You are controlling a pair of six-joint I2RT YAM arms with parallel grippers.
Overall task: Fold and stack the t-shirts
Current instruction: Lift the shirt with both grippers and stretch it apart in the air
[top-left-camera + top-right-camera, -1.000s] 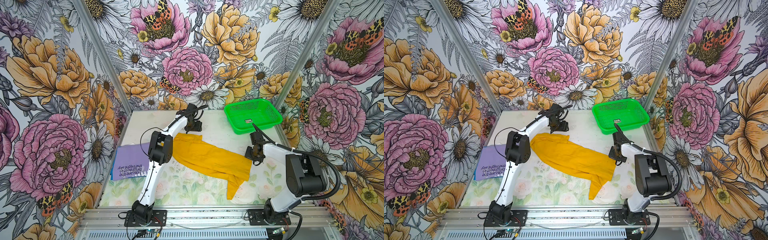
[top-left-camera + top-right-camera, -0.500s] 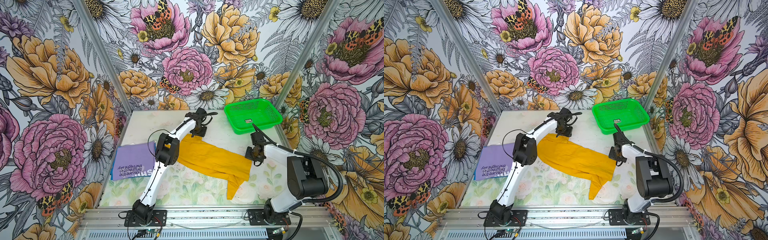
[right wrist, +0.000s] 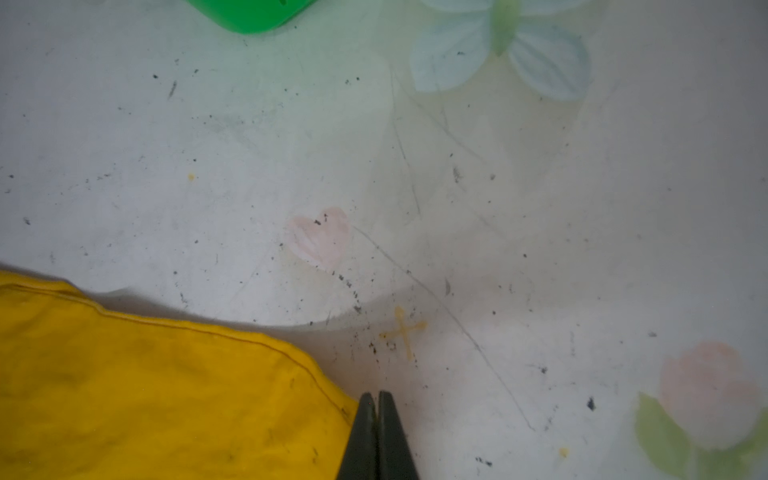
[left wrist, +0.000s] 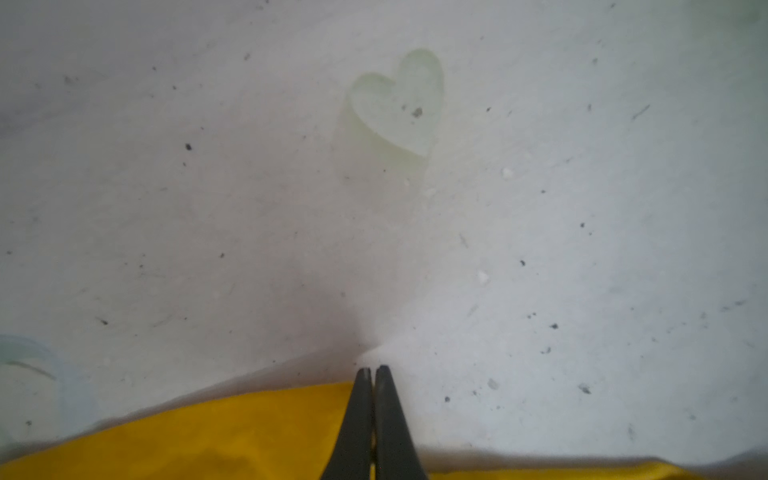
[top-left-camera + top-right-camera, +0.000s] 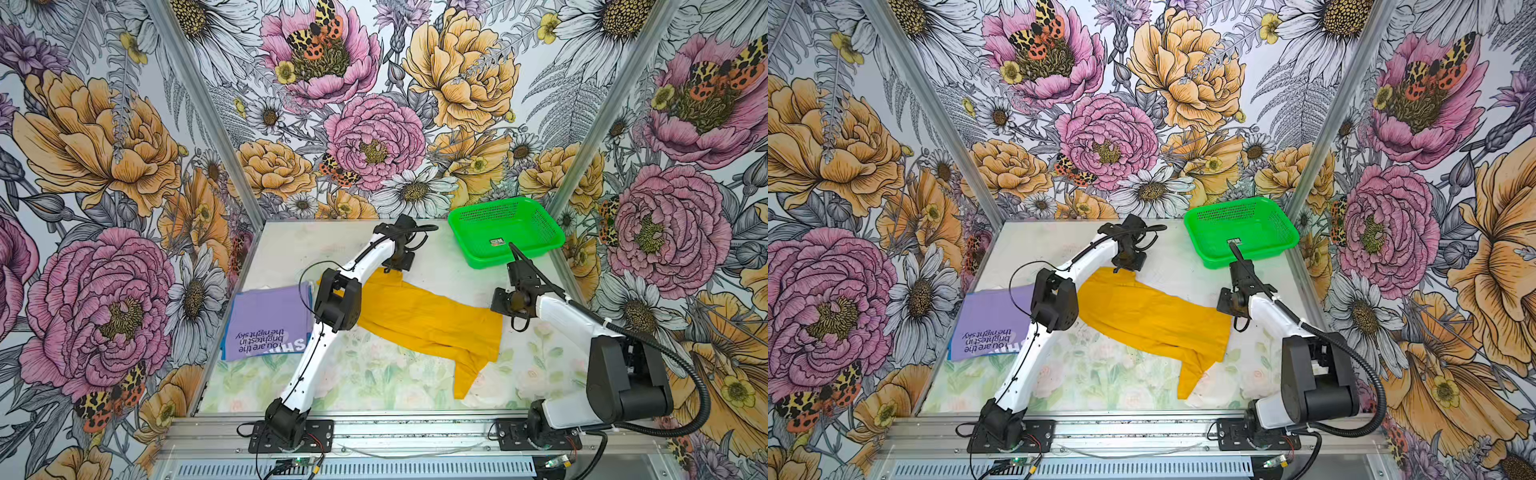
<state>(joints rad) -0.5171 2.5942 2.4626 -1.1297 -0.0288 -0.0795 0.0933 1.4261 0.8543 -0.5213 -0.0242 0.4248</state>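
In both top views the yellow t-shirt is lying spread and slanted across the middle of the table, with one narrow part pointing toward the near edge. The left gripper is reaching down at the far corner of this t-shirt. The right gripper is sitting at its right corner, near the green basket. The jaws are too small here to judge. The lavender t-shirt with printed text is lying folded at the left side of the table, well apart from both grippers, and a thin blue edge is showing under it. In the left wrist view the left gripper is keeping its two dark fingers pressed together, closed. The tips are reaching just past the edge of the yellow t-shirt onto the bare table. The cloth is lying on both sides of the fingers, but I cannot tell if it is caught between them. In the right wrist view the right gripper is also standing closed. The hemmed corner of the yellow t-shirt is touching the side of one finger. Whether any cloth is pinched, I cannot tell. A corner of the green basket is showing beyond the bare table.
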